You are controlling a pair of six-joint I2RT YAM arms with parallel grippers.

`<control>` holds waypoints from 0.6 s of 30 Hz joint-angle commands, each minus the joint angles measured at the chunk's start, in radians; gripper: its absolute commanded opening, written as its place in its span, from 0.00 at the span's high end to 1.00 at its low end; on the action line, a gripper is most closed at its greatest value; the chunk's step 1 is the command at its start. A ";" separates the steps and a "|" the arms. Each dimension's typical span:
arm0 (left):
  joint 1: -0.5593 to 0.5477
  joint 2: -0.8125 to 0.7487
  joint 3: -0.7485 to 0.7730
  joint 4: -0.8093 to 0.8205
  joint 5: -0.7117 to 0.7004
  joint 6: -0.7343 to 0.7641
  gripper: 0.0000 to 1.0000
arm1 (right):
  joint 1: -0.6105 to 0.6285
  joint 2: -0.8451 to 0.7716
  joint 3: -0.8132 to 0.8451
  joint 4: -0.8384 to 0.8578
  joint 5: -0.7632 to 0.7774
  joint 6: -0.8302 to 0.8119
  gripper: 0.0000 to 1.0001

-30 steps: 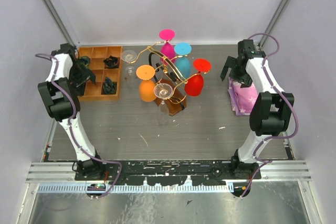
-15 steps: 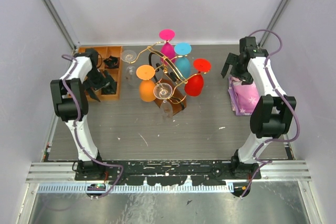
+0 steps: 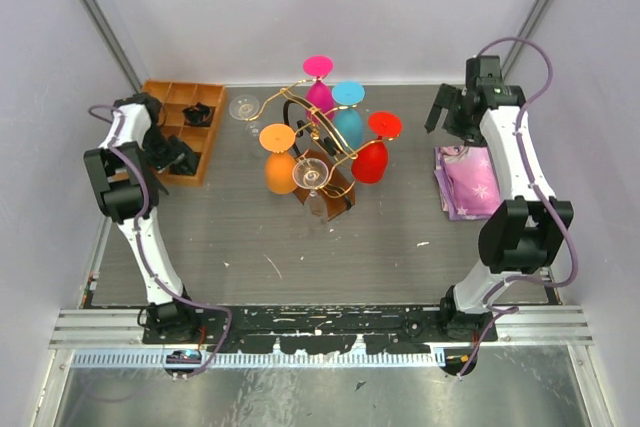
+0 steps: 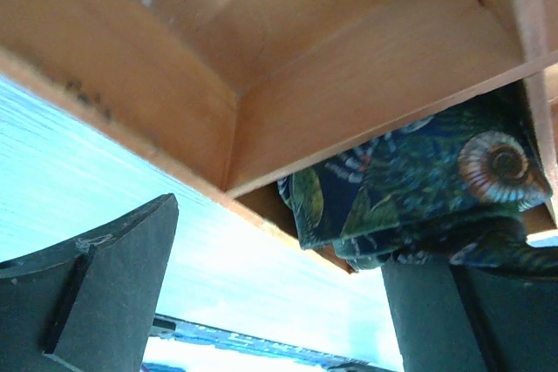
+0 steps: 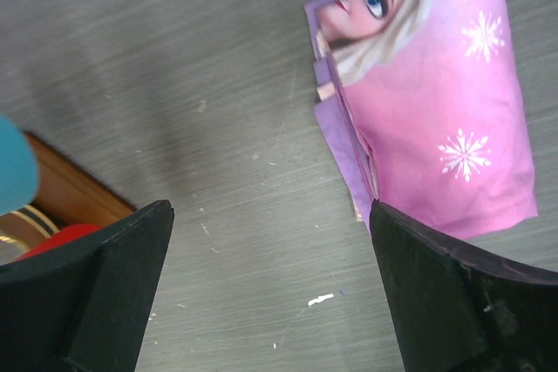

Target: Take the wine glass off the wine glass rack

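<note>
The wine glass rack (image 3: 322, 137) is gold scrolled wire on a dark wooden base in the middle of the table. Wine glasses hang on it upside down: pink (image 3: 320, 87), blue (image 3: 347, 119), red (image 3: 372, 159), orange (image 3: 279, 169) and a clear one (image 3: 312, 179). Another clear glass (image 3: 243, 107) is at its left end. My left gripper (image 3: 176, 153) is open, far left of the rack, right up against the wooden tray (image 4: 288, 119). My right gripper (image 3: 448, 119) hangs open over bare table right of the rack; the red glass (image 5: 52, 237) shows at its left edge.
A compartmented wooden tray (image 3: 160, 97) with dark patterned cloths (image 4: 410, 189) lies skewed at the back left. A pink and purple printed bag (image 3: 465, 182) lies by the right arm, also under the right wrist camera (image 5: 436, 119). Walls close in on three sides.
The left gripper swung in to the tray, and the tray has slid left and turned. The right gripper has drifted back toward the far wall. Both stayed open.
</note>
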 commanded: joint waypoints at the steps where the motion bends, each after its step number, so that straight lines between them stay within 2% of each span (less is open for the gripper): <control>1: 0.053 0.001 0.060 0.034 -0.041 -0.024 0.01 | 0.019 -0.107 0.097 0.050 -0.081 -0.029 0.00; 6: 0.017 -0.085 0.027 0.051 0.022 -0.025 0.01 | 0.048 -0.168 0.141 0.117 -0.177 -0.024 0.00; 10: -0.007 -0.185 0.000 0.060 0.089 -0.026 0.01 | 0.050 -0.198 0.167 0.160 -0.324 0.003 0.01; 13: -0.021 -0.250 0.008 0.039 0.140 -0.022 0.01 | 0.061 -0.201 0.191 0.180 -0.429 0.018 0.07; 16: -0.049 -0.326 0.006 0.030 0.171 -0.022 0.01 | 0.118 -0.179 0.233 0.180 -0.436 -0.024 0.09; 18: -0.082 -0.380 0.003 0.028 0.181 -0.022 0.00 | 0.162 -0.144 0.270 0.167 -0.428 -0.057 0.05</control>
